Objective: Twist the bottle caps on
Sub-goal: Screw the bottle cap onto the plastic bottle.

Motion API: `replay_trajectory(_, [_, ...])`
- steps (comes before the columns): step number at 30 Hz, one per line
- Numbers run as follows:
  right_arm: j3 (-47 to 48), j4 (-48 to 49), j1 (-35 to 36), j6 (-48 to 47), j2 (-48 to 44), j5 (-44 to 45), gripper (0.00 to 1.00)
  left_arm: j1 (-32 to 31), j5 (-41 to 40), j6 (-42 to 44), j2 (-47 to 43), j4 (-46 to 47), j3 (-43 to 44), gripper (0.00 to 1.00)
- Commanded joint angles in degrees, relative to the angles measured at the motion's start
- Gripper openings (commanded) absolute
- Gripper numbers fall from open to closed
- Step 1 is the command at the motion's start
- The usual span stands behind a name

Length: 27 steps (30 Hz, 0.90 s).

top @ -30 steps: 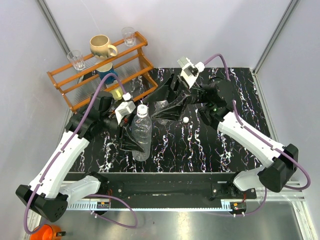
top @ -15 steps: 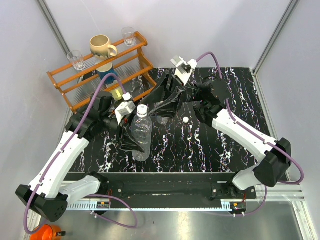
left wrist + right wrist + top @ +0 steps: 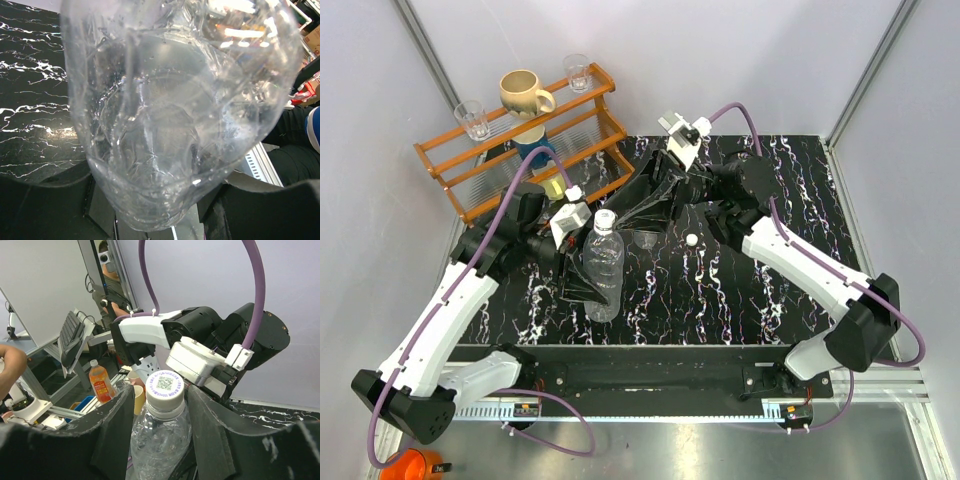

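My left gripper (image 3: 590,285) is shut on a clear ribbed bottle (image 3: 603,270) and holds it up off the table. The bottle's base (image 3: 170,110) fills the left wrist view, between that gripper's black fingers (image 3: 45,200). A white cap (image 3: 605,219) sits on the neck. My right gripper (image 3: 623,218) reaches in from the right. In the right wrist view its fingers (image 3: 117,425) flank the cap (image 3: 164,385) with small gaps, open. A loose white cap (image 3: 691,239) lies on the black marbled table. Another clear plastic thing (image 3: 645,239) shows under the right gripper, mostly hidden.
A wooden rack (image 3: 595,112) stands at the back left with a cream mug (image 3: 525,93) and two drinking glasses (image 3: 472,118) on it. Grey walls close in the table on three sides.
My right gripper has swung left to the cap of the held bottle, and its jaws have narrowed. The left arm and its bottle have not moved.
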Motion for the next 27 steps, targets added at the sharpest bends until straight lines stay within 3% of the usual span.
replay_trajectory(1, [2.51, 2.59, 0.23, 0.68, 0.57, -0.69, 0.53, 0.05, 0.58, 2.07, -0.69, 1.07, 0.55, 0.0])
replay_trajectory(27, [2.78, 2.76, 1.11, 1.3, 1.89, -1.39, 0.43, 0.14, -4.61, 2.95, -0.6, 0.81, 0.46, 0.0])
